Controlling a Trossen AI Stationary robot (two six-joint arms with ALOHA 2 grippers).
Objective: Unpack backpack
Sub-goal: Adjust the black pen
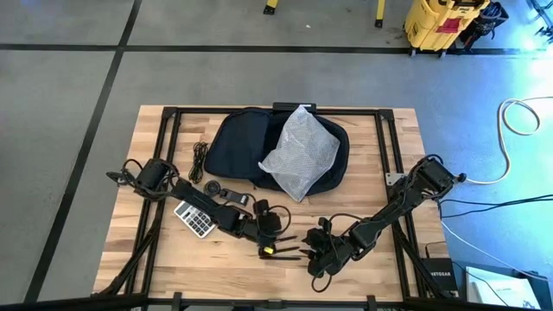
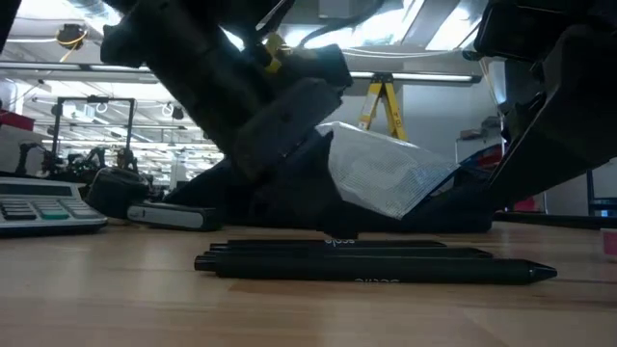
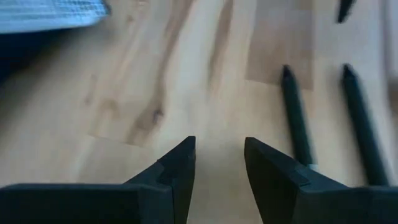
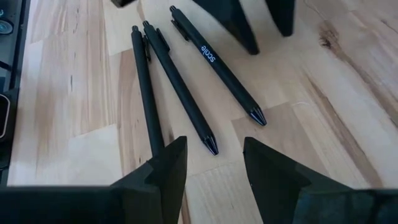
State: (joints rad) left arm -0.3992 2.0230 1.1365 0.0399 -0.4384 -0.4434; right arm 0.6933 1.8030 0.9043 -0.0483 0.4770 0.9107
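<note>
Overhead, the backpack [image 1: 238,142] lies flat at the far middle of the wooden bench [image 1: 389,259], a soft, dark, rounded fabric shape whose long axis runs across the bench from side to side. Resting on its right half is a crinkly clear plastic bag [image 1: 300,151], pale and mesh-patterned, tilted so one corner points toward the near edge; whether anything is inside the backpack cannot be told. Left of the backpack a thin dark cord [image 1: 200,161] lies bunched, with a small round dark object [image 1: 212,187] and a calculator [image 1: 194,219] with pale keys nearer the left arm. Three slim matte black pens [image 4: 186,81] lie on the bare planks near the front middle, roughly side by side, one carrying small white lettering. The left hand [image 3: 219,168] hovers low over the wood just beside the pens, its wedge-shaped fingers a narrow gap apart and gripping nothing. The right hand [image 4: 214,165] sits close to the pen tips from the opposite side, its fingers likewise narrowly parted and empty.
</note>
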